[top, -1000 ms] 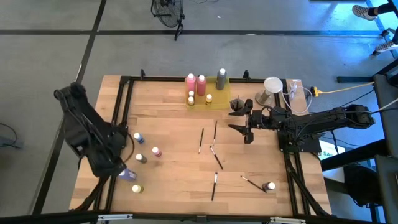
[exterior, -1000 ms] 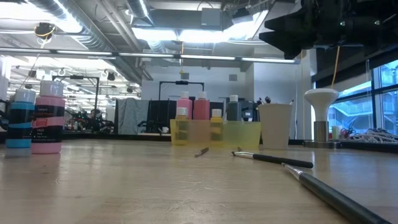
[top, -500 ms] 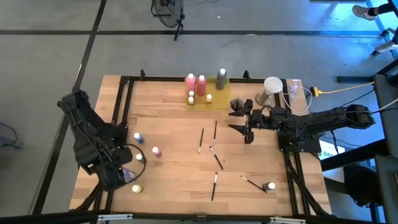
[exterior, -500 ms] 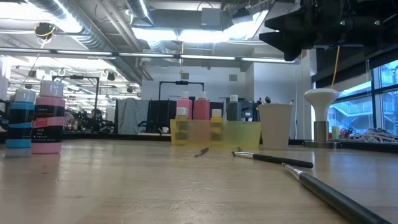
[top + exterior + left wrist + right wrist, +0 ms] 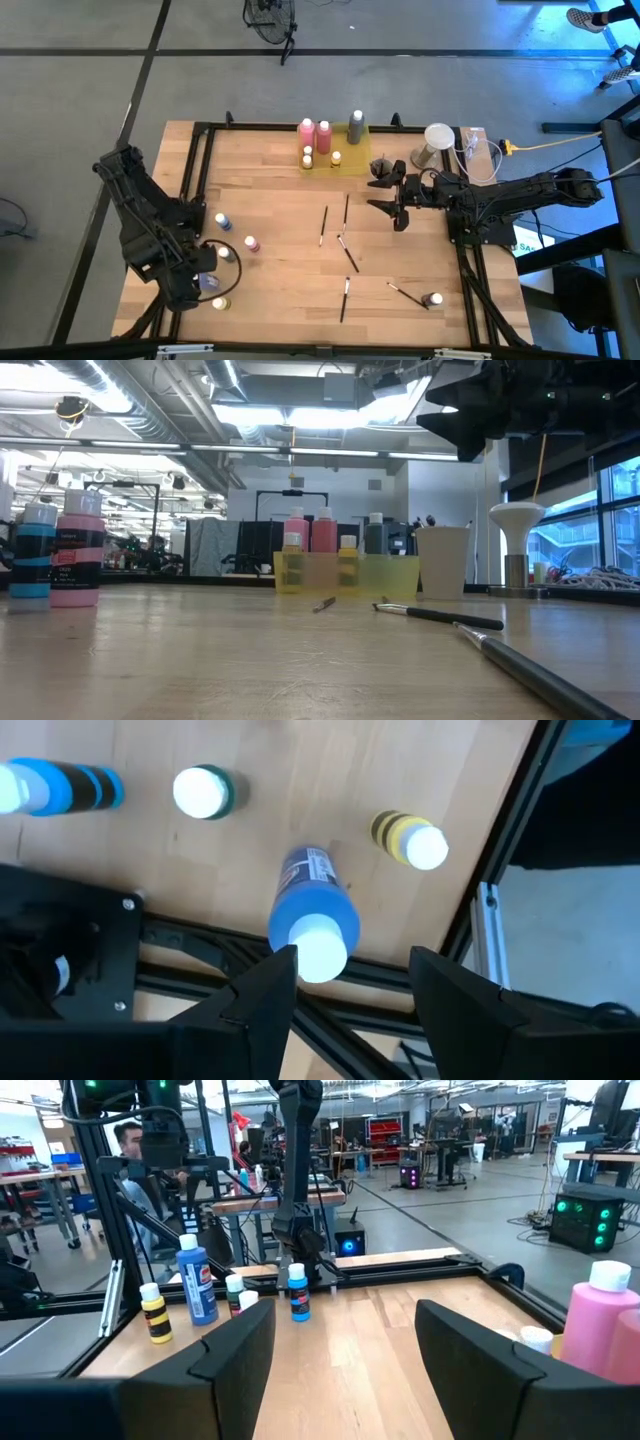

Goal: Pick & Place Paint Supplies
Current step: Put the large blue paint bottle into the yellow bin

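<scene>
Now the left gripper has dropped to the lower left, fingers open over the blue bottle; right gripper open, idle mid-frame.

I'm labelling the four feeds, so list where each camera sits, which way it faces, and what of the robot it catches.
High view: overhead, straight down on the table; both arms, left gripper, right gripper.
Low view: table height, level across to the yellow tray; an arm's dark underside above.
Left wrist view: down past its open fingers at the blue bottle.
Right wrist view: across the table past its open fingers.
Shared: that blue bottle also shows in the right wrist view.
</scene>
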Robot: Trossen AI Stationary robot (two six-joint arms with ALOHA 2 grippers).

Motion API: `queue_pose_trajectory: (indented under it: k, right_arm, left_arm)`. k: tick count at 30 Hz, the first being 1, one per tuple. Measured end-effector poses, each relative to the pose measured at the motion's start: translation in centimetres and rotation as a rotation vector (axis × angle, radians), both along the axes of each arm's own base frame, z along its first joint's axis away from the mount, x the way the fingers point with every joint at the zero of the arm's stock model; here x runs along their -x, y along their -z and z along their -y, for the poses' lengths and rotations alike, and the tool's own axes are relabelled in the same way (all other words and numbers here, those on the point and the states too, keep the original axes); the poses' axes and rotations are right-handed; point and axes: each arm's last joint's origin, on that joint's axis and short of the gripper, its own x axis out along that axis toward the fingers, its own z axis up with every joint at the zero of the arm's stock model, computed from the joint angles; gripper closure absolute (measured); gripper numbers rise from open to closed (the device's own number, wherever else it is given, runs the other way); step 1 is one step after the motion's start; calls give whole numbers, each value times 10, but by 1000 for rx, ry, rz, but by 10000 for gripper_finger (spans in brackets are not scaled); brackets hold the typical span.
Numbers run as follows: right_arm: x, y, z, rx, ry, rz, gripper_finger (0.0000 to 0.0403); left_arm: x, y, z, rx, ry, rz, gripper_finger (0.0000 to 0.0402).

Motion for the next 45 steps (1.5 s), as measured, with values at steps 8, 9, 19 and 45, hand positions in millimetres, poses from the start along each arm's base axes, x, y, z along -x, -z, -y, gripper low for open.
queue_pose_trajectory:
  k: [8,9,19,45]
  right_arm:
    - [0,0,1,3,37,2,158]
    - [0,0,1,3,37,2,158]
    - [0,2,1,7,29,-25,158]
    - [0,2,1,0,28,-18,157]
  left_arm:
    - [-1,0,0,6,-61,3,212]
    - [-1,0,0,4,-72,5,211]
    - [1,0,-2,-14,-174,-15,183]
    - [-8,10,13,5,-304,-14,168]
